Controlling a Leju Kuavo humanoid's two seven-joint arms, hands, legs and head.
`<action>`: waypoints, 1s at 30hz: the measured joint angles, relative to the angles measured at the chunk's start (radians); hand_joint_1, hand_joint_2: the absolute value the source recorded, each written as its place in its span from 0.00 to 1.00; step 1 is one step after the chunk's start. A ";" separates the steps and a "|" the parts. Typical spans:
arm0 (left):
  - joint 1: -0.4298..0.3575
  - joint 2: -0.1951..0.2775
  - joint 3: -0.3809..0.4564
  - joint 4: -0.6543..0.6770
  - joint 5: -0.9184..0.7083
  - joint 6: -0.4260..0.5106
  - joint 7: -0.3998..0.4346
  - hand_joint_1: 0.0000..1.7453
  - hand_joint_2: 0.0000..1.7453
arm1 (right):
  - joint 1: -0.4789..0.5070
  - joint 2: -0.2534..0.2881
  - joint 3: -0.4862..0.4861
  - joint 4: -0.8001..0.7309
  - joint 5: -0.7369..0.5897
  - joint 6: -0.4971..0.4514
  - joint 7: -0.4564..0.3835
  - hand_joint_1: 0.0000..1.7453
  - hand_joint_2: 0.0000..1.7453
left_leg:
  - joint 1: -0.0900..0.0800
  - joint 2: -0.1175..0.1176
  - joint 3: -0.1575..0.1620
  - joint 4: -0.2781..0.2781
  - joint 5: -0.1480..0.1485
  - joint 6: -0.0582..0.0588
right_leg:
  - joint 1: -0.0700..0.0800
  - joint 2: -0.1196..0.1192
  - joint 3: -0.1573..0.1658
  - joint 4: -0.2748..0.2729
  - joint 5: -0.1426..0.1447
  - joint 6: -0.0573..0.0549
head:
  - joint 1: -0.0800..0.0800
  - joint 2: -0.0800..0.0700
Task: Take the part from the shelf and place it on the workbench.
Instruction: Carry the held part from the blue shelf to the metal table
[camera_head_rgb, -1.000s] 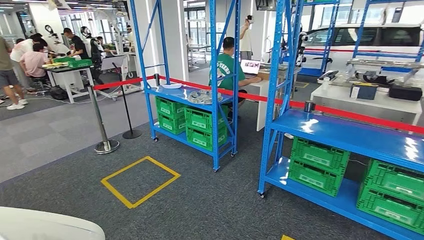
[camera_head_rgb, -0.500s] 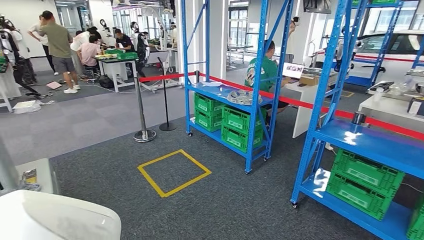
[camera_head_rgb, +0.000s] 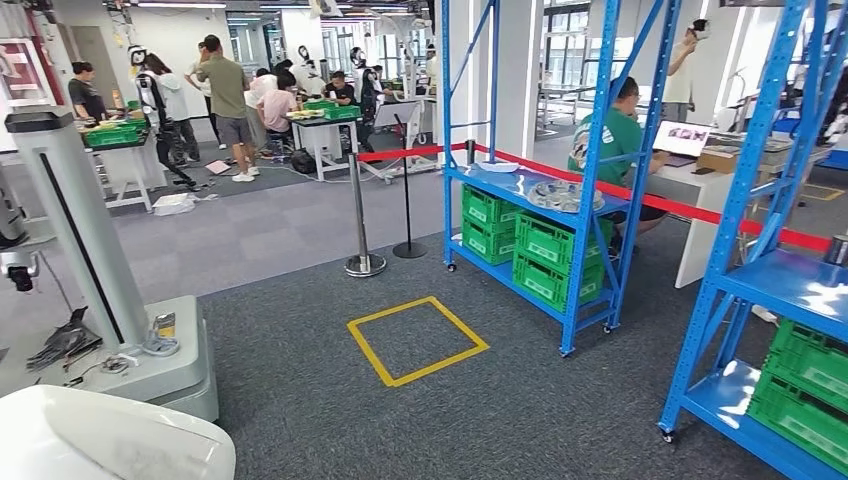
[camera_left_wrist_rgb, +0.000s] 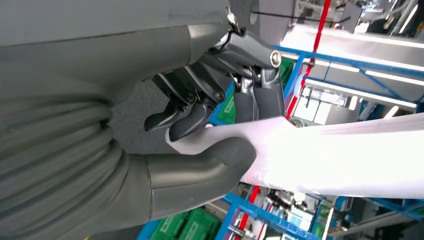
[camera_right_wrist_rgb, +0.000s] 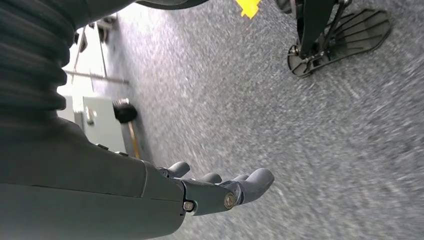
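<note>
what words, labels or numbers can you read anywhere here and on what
None can be read for certain.
White print on the seated person's green t-shirt: too small to read.
Open laptop screen on the white desk: blurred.
Red and white poster on the far wall: illegible.
Pale labels on the green plastic crates: too small.
White moulded part held in the left hand: no marking visible.

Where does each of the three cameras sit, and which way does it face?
Head view: high on the robot, facing forward and down at grey carpet, a yellow square and blue shelves; the white part shows below.
Left wrist view: behind the left hand, which grips the white part.
Right wrist view: behind the right hand, hanging, fingers apart, facing the carpet.
Shared: head and left wrist views both show the white part and blue shelves.
</note>
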 joint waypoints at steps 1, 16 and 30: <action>0.007 0.001 0.003 -0.002 0.000 0.000 -0.003 1.00 1.00 | 0.001 0.000 0.000 0.000 0.002 -0.001 -0.006 0.00 1.00 | 0.000 0.003 -0.009 0.024 -0.002 -0.001 | 0.002 -0.016 0.000 0.000 -0.001 -0.001 | 0.000 0.000; 0.072 0.007 0.125 -0.163 -0.311 0.136 -0.080 1.00 1.00 | -0.002 0.000 0.006 0.000 0.040 0.000 0.000 0.00 1.00 | -0.004 -0.018 0.138 -0.250 0.121 0.059 | 0.000 0.025 -0.100 0.270 -0.145 0.048 | 0.002 0.000; 0.065 0.063 0.315 -0.260 -0.318 0.280 -0.134 1.00 1.00 | -0.002 0.000 0.011 0.000 0.050 0.007 -0.014 0.00 1.00 | 0.002 -0.007 0.026 -0.041 0.005 -0.001 | 0.000 0.008 -0.019 0.025 0.002 -0.006 | -0.001 0.000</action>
